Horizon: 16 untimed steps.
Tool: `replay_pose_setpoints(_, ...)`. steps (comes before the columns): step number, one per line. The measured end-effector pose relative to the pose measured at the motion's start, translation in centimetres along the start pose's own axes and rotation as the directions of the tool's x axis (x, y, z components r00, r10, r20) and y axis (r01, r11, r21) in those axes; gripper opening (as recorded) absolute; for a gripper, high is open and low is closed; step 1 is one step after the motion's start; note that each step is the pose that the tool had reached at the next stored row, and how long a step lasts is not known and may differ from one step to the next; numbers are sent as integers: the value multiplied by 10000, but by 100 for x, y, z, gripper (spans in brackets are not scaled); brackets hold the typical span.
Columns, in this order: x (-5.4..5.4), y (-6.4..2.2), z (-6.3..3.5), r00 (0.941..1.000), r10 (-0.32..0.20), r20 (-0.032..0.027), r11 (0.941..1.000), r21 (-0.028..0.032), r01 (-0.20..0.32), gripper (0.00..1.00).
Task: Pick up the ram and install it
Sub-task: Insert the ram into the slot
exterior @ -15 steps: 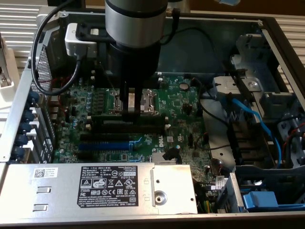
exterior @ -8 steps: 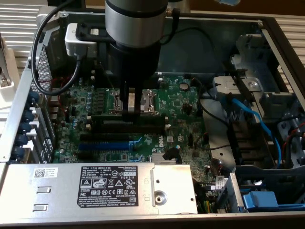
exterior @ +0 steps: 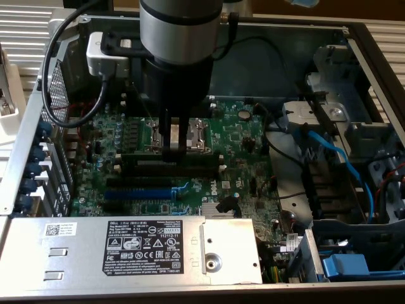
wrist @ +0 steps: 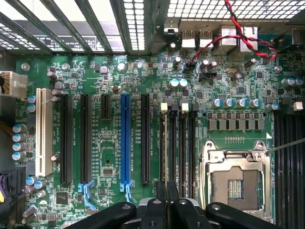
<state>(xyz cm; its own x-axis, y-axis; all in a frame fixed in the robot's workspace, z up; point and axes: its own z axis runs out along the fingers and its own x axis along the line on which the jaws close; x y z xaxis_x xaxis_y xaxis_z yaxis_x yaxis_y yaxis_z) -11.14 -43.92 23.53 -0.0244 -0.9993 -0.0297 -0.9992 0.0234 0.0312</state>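
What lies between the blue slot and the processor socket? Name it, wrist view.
In the wrist view: one long black slot, then the black memory slots, where the hand holds the ram.

arm (exterior: 180, 38): grey cylinder — dark band | camera mount (exterior: 104, 54): white box, black cable (exterior: 102, 92) | jaws: black, slim

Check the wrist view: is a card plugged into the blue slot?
No, the blue slot lies bare along its whole length, with nothing plugged into it.
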Motion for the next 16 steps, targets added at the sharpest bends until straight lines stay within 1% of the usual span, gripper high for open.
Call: replay_pose_setpoints(16, -1, 3, 16, 10000, -7, -1, 10000, -1, 7, 12)
